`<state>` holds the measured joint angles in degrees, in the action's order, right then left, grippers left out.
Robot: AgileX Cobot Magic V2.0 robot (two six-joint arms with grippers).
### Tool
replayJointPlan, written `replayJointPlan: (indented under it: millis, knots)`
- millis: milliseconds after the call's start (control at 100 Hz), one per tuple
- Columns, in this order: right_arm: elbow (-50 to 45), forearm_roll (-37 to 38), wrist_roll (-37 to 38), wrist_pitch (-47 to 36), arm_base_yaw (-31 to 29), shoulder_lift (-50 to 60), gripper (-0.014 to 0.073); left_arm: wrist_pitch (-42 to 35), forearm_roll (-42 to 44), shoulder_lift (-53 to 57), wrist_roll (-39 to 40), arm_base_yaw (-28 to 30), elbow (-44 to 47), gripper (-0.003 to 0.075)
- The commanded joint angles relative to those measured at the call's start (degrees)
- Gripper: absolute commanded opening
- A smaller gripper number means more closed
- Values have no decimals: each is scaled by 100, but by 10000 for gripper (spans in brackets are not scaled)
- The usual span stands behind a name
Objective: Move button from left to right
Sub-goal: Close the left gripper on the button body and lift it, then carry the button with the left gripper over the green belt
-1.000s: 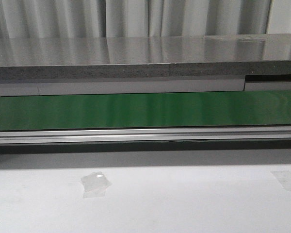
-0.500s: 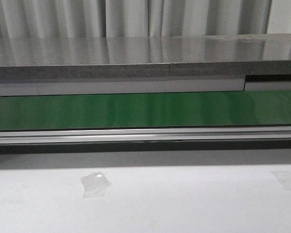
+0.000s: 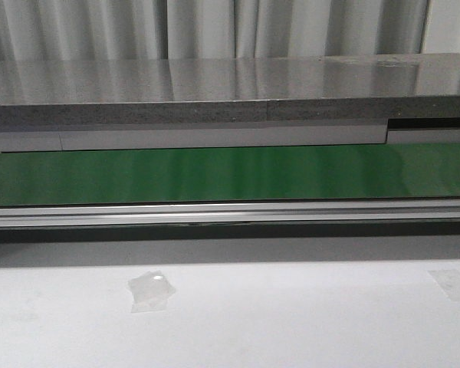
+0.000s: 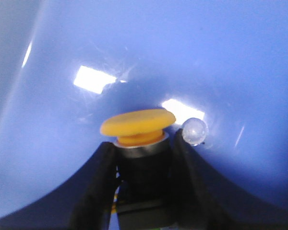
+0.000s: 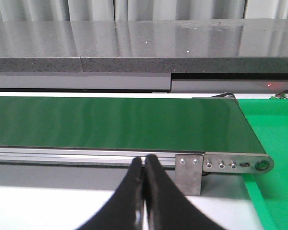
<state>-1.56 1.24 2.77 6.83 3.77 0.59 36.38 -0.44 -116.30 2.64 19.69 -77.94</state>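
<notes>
The button (image 4: pixel 138 125) has a yellow head on a black body, against a glossy blue surface (image 4: pixel 192 52). The conveyor belt (image 3: pixel 230 173) is plain dark green, its rail (image 3: pixel 230 213) silver. The worktop (image 3: pixel 291 322) is pale grey-white; the far slab (image 3: pixel 230 92) is speckled grey.

This is looking like a factory-style test bench or an automation lab, not a home. A long green conveyor belt (image 3: pixel 230 174) is running across the front view on a silver metal rail (image 3: pixel 230 212), and in the right wrist view the belt's end bracket (image 5: pixel 235 164) is showing its bolts. Behind the belt a grey speckled shelf (image 3: pixel 215 96) is stretching the full width, with pale pleated curtains (image 3: pixel 215 27) hanging behind it. In front, a plain white table (image 3: pixel 291 322) is carrying bits of clear tape (image 3: pixel 150 291).
</notes>
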Motion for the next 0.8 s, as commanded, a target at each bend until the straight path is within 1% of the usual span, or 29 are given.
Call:
replayJointPlan:
  millis: [0,240,350,480,570,650,790]
  knots:
    - [84,25,-22,-483,-4,105,-68,-34,-75,331,-8,15,-139,122]
    - [84,25,-22,-483,-4,105,-68,9,-75,781,-25,15,-139,122]
    - [84,25,-22,-483,-4,105,-68,97,-75,1080,-207,15,-188,113]
    - [84,25,-22,-483,-4,105,-68,472,-124,1325,-484,3,-411,114]
    - [84,25,-22,-483,-4,105,-68,734,-329,1433,-755,-22,-575,114]
    - [84,25,-22,-483,-4,105,-68,897,-472,1487,-1057,-114,-663,114]
    - [84,25,-22,-483,-4,105,-68,1239,-497,1501,-1307,-337,-760,114]
